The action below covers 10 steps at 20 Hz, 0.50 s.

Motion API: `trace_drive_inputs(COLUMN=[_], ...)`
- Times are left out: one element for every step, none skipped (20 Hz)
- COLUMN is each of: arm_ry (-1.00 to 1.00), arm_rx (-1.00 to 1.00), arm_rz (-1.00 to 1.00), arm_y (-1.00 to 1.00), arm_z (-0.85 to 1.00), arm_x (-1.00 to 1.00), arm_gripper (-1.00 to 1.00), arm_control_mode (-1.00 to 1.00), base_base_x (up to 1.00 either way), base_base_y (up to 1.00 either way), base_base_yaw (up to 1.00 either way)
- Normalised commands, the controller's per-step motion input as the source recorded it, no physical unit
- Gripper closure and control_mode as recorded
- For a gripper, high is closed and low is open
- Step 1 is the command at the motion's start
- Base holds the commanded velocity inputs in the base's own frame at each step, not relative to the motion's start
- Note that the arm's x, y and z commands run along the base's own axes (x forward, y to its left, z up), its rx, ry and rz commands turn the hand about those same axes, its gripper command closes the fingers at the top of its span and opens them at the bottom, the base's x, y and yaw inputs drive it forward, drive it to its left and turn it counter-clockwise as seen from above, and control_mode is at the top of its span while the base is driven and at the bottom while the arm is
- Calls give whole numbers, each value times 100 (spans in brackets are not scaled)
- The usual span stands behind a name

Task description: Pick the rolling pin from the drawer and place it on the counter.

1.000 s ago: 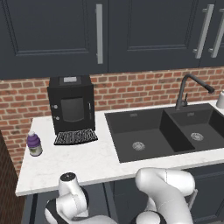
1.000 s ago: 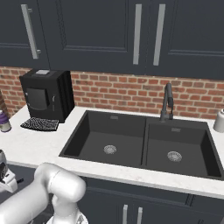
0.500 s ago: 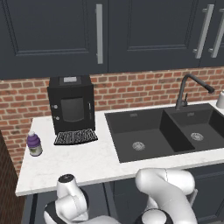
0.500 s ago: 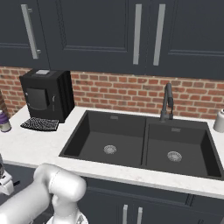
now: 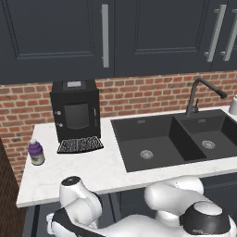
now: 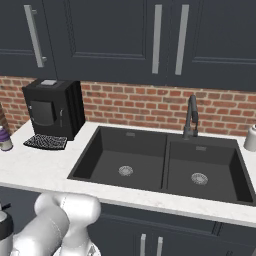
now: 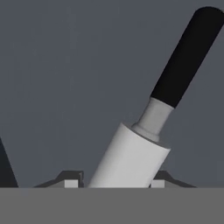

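In the hand view the rolling pin lies slanted on the dark grey floor of the drawer. Its white-grey body runs down between my fingertips and its black handle points to the upper right. My gripper straddles the body, with one fingertip on the left and the other fingertip on the right. The jaws stand narrowly open; a thin gap shows on the left side. The white marbled counter lies above, and my arm reaches down below its front edge.
A black coffee machine stands at the back left of the counter, with a small purple-labelled bottle beside it. The black double sink with its tap fills the right half. Dark upper cabinets hang above.
In the base views the arm has changed its pose slightly below the counter's front edge. The things on the counter have not moved.
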Motion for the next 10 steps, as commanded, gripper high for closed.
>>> trace_drive_inputs(arm_ry=[2,0,0,0,0,0,0,-1,-2,-4], arm_rx=[4,3,3,3,3,3,1,1,2,2], arm_rz=[-2,-3,-3,-5,-6,-7,-8,-8,-7,-7], arm_y=[-33,-39,-41,-46,-49,-55,-57,-55,-57,-54], arm_z=[100,100,100,100,100,100,100,100,100,100], arm_x=[0,0,0,4,0,0,0,0,0,6], arm_gripper=[100,100,100,100,100,100,100,100,100,100], arm_control_mode=[-100,-100,-100,-100,-100,-100,-100,-100,-100,-100], base_base_x=[0,0,0,0,0,0,0,0,0,0], base_base_y=[0,0,0,0,0,0,0,0,0,0], base_base_yaw=[0,0,0,0,0,0,0,0,0,0])
